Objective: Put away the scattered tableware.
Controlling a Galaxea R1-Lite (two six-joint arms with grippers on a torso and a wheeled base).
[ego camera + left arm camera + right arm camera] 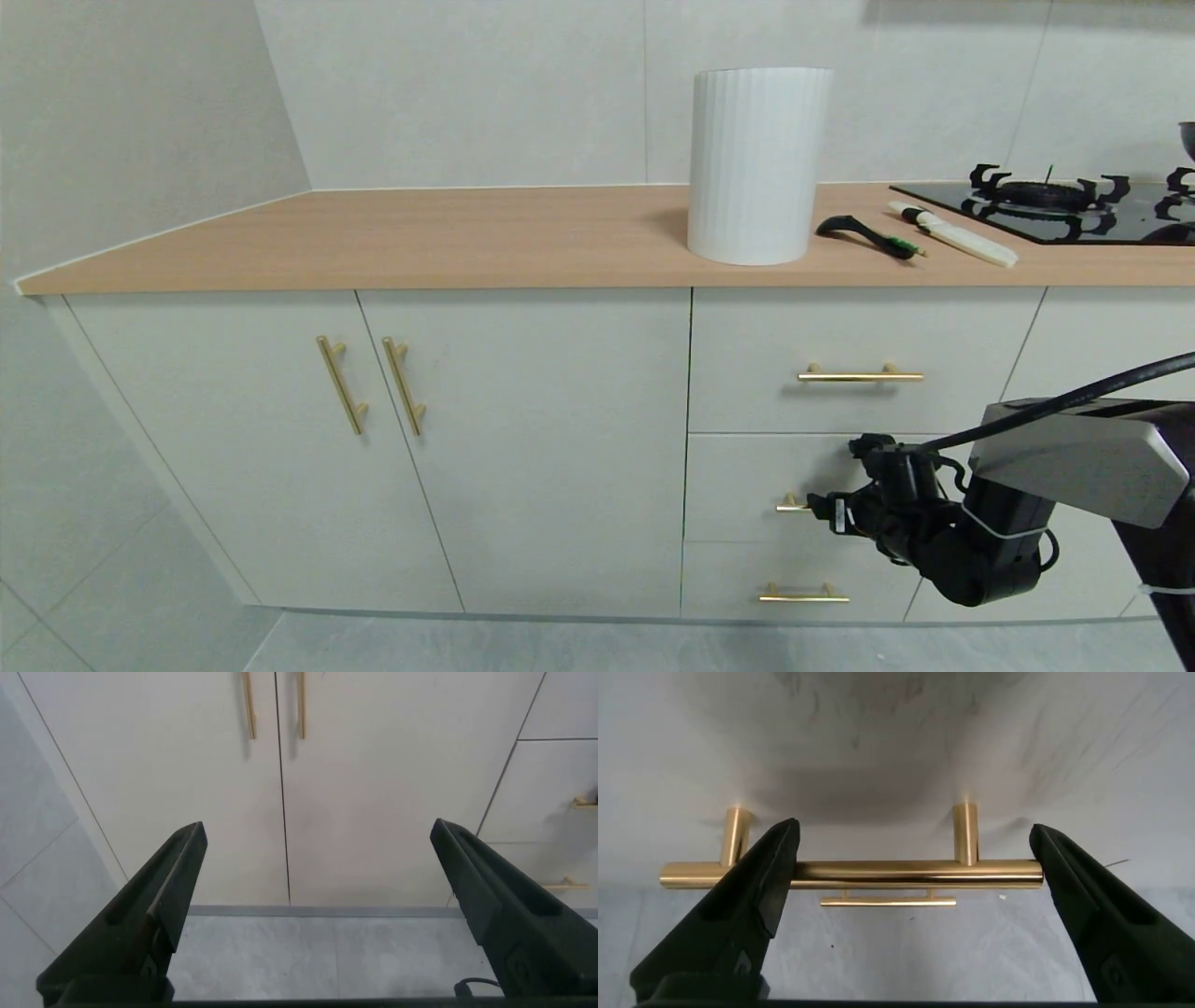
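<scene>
1. The peeler (868, 233) and the knife (952, 239) lie on the table (420, 238) near its front edge. They are toward the right end, between the white canister (758, 166) and the hob (1055, 207). Neither is put away.
2. The right tool (913, 833) is spread and holds nothing. It sits below the table's front edge, just before the gold handle (850, 873) of the middle drawer (738, 485). Its fingers stand apart along the bar, not across it, and I cannot tell whether they touch it.
3. The left tool (318, 831) is also spread and empty, low before the cupboard doors (374, 784).
4. All three drawers look shut.
5. The task seems to be at its very start, with the step in hand looking like opening the middle drawer.
6. Left to do, as I judge it: grip the handle, pull the drawer out, then carry over the peeler and the knife. They may instead be meant for the canister; the pictures do not settle which.
</scene>
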